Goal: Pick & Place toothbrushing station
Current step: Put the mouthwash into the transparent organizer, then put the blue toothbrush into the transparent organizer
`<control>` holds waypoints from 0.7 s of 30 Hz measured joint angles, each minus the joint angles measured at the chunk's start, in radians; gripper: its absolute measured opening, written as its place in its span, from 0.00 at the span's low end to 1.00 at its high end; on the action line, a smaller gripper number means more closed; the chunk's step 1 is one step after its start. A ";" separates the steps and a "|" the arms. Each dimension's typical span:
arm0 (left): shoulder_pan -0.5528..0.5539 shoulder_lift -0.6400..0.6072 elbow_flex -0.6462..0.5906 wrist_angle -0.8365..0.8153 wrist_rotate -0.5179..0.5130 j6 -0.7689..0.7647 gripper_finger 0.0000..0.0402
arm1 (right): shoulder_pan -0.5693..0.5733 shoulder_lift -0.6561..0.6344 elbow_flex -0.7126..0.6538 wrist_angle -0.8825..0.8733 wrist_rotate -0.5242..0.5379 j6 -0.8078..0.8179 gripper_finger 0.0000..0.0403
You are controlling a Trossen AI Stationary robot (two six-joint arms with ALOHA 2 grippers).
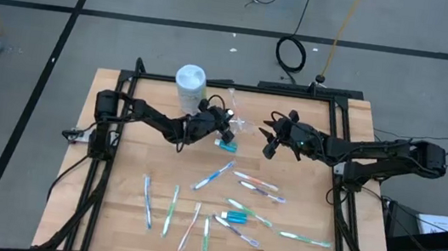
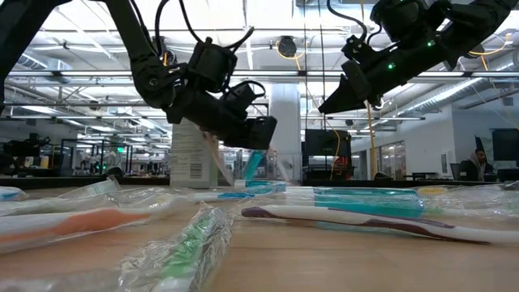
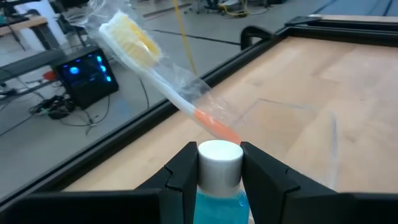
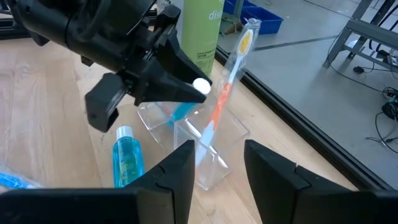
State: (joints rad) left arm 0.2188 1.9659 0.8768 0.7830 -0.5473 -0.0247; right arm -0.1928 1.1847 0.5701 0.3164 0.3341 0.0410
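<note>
A clear plastic holder [image 4: 214, 146] stands at the table's far middle. A wrapped toothbrush [image 4: 225, 87] with an orange neck stands slanted in it. My left gripper [image 1: 227, 131] is over the holder, shut on a small blue tube [image 4: 179, 112] with a white cap. A second blue tube [image 4: 126, 158] lies on the table beside the holder, and a third [image 1: 234, 218] lies among several wrapped toothbrushes [image 1: 213, 176] on the near half. My right gripper [image 1: 270, 145] hangs open, with nothing between its fingers, just right of the holder. My left gripper pinches the blue tube at its white cap [image 3: 219, 163] between the two fingers, one on each side. The fingers come from the table's left, slanting a little down. The tube hangs tilted below them, its lower end [image 4: 173, 117] down inside the clear holder.
A tall white and green canister [image 1: 190, 84] stands just left of the holder at the far edge. A black frame [image 1: 237, 85] borders the wooden table. Bare wood lies at the table's left and far right.
</note>
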 joint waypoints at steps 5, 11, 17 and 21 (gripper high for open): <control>0.006 -0.002 0.000 -0.015 -0.003 -0.011 0.29 | 0.000 0.000 0.000 0.000 0.000 0.000 0.32; 0.006 -0.009 0.000 -0.024 -0.004 -0.007 0.41 | 0.000 0.000 0.000 0.000 0.000 0.000 0.32; -0.001 -0.073 -0.001 -0.029 -0.015 0.048 0.46 | 0.000 0.000 0.000 -0.001 0.000 0.000 0.32; -0.014 -0.150 -0.001 -0.095 -0.021 0.093 0.46 | 0.000 0.000 0.000 -0.002 0.000 0.000 0.32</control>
State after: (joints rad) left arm 0.2049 1.8156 0.8761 0.6879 -0.5684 0.0678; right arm -0.1928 1.1847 0.5701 0.3145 0.3340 0.0410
